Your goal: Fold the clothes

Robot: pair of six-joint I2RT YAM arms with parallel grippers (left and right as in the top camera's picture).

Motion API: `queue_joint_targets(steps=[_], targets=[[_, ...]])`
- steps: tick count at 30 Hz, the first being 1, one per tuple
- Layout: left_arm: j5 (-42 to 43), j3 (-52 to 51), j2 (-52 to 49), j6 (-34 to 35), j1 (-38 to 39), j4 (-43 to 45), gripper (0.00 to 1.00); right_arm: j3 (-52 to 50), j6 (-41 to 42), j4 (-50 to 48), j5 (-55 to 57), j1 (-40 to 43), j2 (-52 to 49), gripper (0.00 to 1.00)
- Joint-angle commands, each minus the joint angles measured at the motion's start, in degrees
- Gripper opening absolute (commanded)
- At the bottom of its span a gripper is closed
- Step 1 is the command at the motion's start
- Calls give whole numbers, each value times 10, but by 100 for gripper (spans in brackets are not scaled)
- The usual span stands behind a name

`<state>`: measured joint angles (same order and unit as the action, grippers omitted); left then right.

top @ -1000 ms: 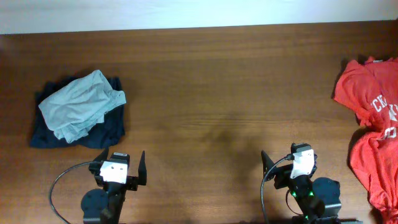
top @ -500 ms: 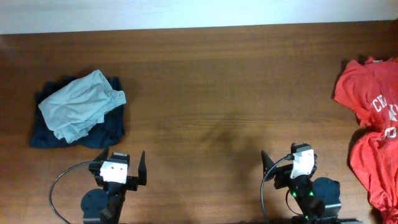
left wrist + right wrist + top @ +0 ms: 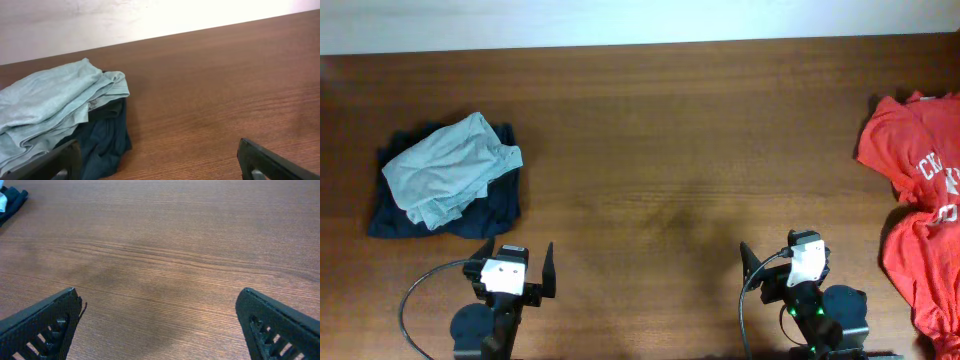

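A crumpled pale grey-blue T-shirt (image 3: pixel 450 168) lies on top of a dark navy one (image 3: pixel 500 208) at the table's left. The left wrist view has the pale shirt (image 3: pixel 50 107) and the navy one (image 3: pixel 107 137) at its left. Red T-shirts with white lettering (image 3: pixel 910 150) lie bunched at the right edge, partly cut off by the frame. My left gripper (image 3: pixel 517 253) hangs open near the front edge, just in front of the pile and apart from it. My right gripper (image 3: pixel 785 256) stands open at the front right over bare wood. Both the left gripper (image 3: pixel 160 165) and the right gripper (image 3: pixel 160 330) hold nothing.
The brown wooden table (image 3: pixel 660 150) spans the whole view, and a pale wall runs along its far edge. A black cable (image 3: pixel 415 290) loops beside the left arm's base. A corner of the navy cloth (image 3: pixel 11 202) shows at the top left of the right wrist view.
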<state>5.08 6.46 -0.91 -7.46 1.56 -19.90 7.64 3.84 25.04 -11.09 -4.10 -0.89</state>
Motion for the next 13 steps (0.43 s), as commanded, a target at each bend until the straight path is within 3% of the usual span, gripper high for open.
queue_joint_targets(steps=[1,13], targets=[[-4,-3,-1,7,3,1,99,-3,-4,0,-5,4,5,98],[-4,-4,-1,7,3,1,99,-3,-4,0,-5,4,5,99]])
